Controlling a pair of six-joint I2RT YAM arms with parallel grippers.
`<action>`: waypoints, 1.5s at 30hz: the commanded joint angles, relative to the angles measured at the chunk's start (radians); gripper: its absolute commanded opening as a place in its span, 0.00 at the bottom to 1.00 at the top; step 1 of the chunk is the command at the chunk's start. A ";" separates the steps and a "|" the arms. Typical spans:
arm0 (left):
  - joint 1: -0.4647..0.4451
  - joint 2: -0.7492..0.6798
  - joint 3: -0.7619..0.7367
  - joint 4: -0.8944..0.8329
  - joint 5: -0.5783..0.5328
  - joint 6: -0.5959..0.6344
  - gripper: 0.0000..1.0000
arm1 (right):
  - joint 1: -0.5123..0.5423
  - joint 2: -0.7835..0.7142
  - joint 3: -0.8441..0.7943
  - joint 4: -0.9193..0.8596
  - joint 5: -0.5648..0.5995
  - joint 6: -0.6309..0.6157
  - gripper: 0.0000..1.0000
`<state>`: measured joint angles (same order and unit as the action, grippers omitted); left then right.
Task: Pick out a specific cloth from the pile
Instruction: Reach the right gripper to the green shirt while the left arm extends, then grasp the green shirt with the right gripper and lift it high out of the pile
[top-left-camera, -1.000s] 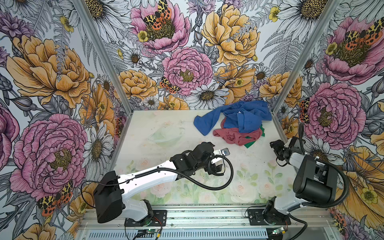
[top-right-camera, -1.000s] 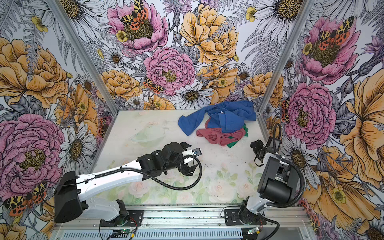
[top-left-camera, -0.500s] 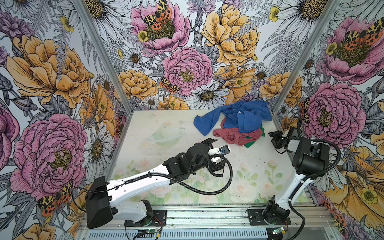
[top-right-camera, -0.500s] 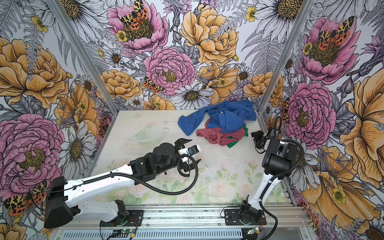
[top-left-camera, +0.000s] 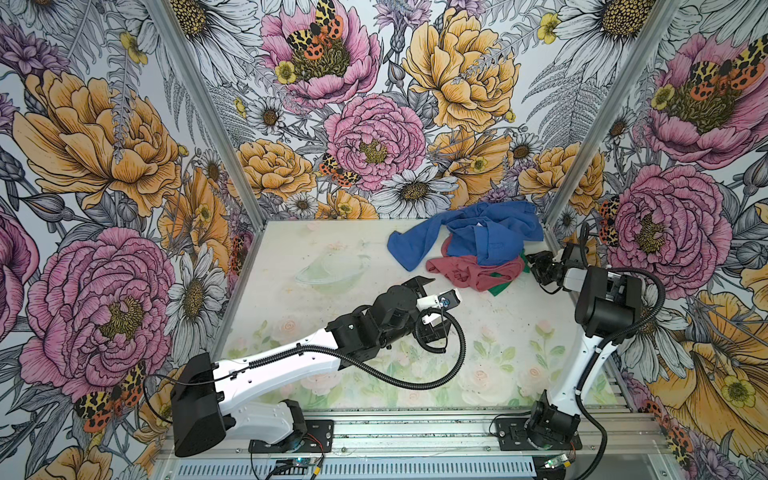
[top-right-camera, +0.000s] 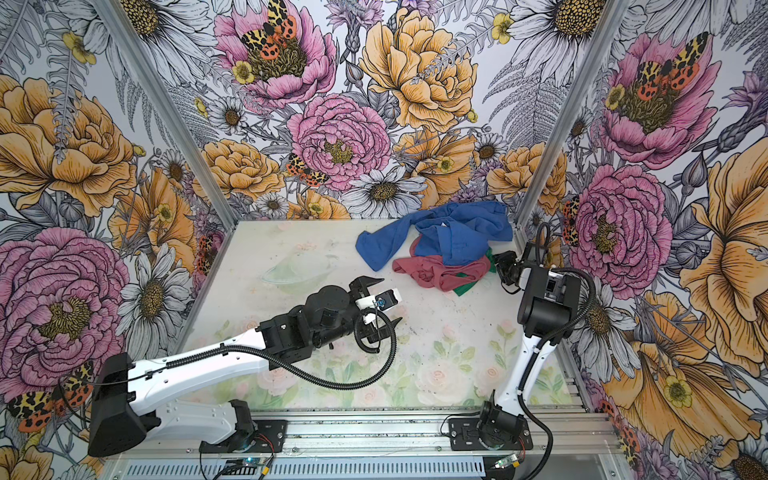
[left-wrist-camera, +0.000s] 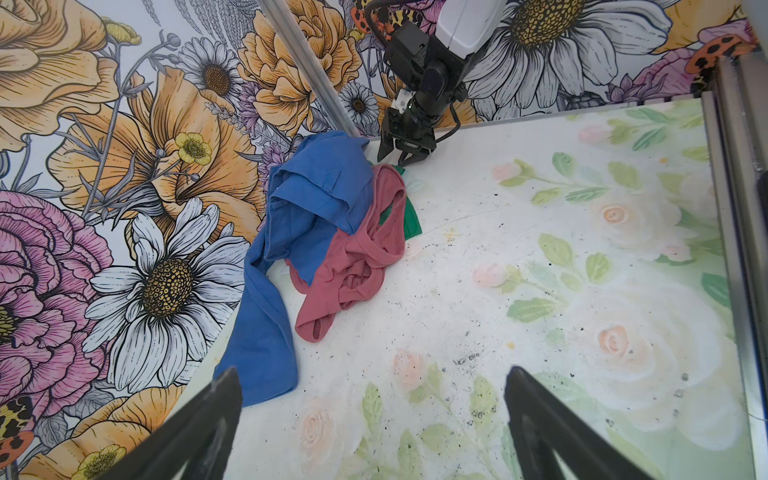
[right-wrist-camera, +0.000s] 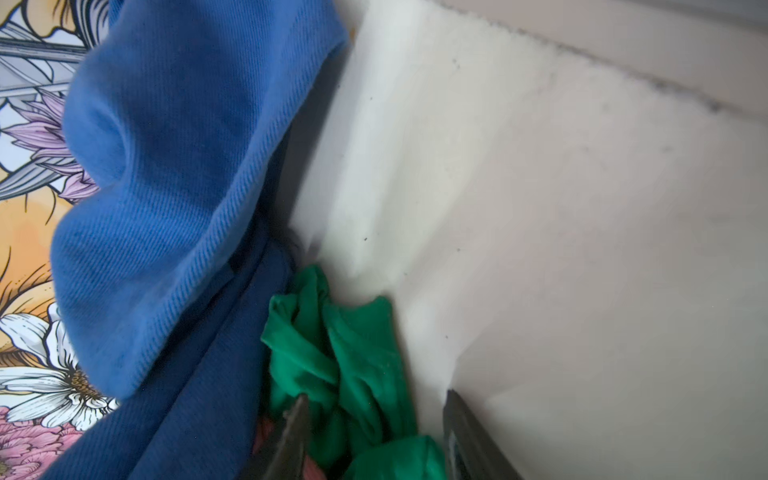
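- A pale, flower-printed surface (top-left-camera: 332, 374) carries everything. Most of it is bare, and that open room lies behind the right pincer (left-wrist-camera: 397, 160) and off toward the left pincer's side.
- The pile (top-left-camera: 478, 249) is heaped in the far corner, straight ahead of the right pincer and touching its tips. The left pincer (left-wrist-camera: 371, 374) hangs well apart from the pile over bare surface, jaws spread wide and holding nothing.
- A large blue garment (top-left-camera: 415, 249) lies on top. A red garment (top-left-camera: 473, 272) spills out beneath it on the side facing the left pincer.
- The cloth (right-wrist-camera: 357, 357), bright green, lies at the bottom of the pile. Only a bunched edge shows, poking out on the side facing the right pincer, so that pincer is clearly the nearer of the two.
- In the right wrist view the green fold runs lengthwise straight away from the pincer, with its near end between the two jaws. The jaws stand partly apart, one against the fabric and the other just beside it. Nothing looks pinched yet.
- The blue garment overhangs the fold on one side, and bare surface lies on the other. The booth wall (top-left-camera: 623, 249) and corner post (top-left-camera: 560, 195) stand close by the pincer. A pull would best go back along the fold's length into the open room, though the garments on top may drag along.
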<state>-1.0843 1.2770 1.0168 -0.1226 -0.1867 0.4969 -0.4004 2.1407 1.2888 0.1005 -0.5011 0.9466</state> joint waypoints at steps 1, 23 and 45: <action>-0.002 -0.030 0.000 0.021 -0.014 -0.020 0.99 | 0.025 0.054 0.034 -0.063 0.016 0.011 0.45; -0.012 -0.080 -0.014 0.014 0.006 -0.020 0.99 | 0.017 0.025 0.107 -0.078 0.008 0.006 0.00; -0.016 -0.059 -0.018 0.016 -0.003 -0.004 0.99 | 0.000 0.154 0.256 -0.176 -0.035 -0.025 0.37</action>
<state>-1.0954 1.2186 1.0130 -0.1230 -0.1864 0.4976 -0.4110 2.2726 1.5177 -0.0257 -0.5339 0.9409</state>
